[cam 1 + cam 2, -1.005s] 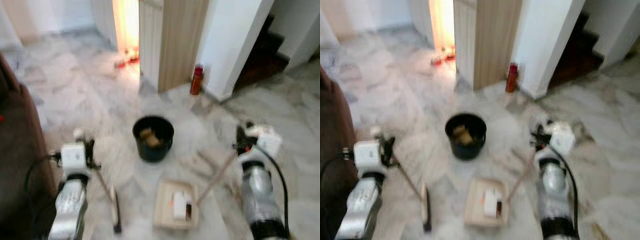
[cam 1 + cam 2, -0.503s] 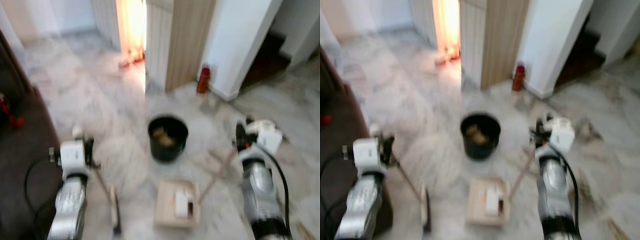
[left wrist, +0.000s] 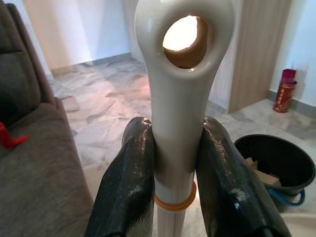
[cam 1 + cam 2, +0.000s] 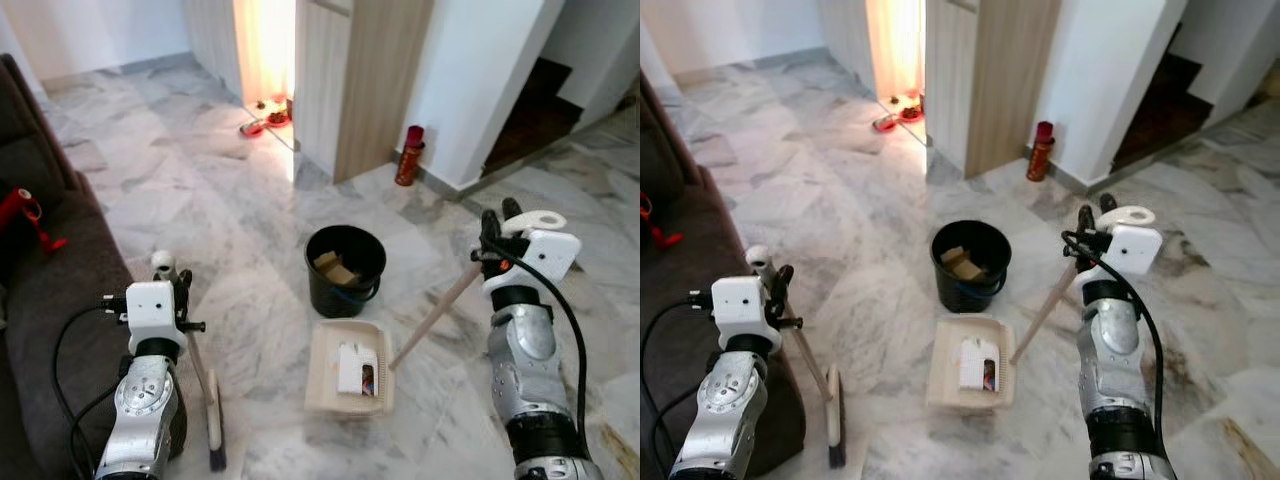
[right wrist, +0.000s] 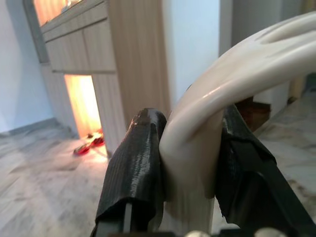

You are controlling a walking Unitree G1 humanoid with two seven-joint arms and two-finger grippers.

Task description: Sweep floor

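Broom (image 4: pixel 205 395): light, stiff stick, head on the floor by the sofa (image 4: pixel 40 270). Left claw (image 3: pixel 175 163) clamped on its smooth top end, could slip. Right claw (image 5: pixel 190 163) clamped on the dustpan (image 4: pixel 350 368) handle; loaded pan sits before the bucket (image 4: pixel 345 268).

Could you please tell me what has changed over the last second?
The view and both grippers shifted. The left gripper stays clamped on the cream broom handle, the right gripper on the cream long-handled dustpan. The black plastic bucket stays beyond the dustpan.
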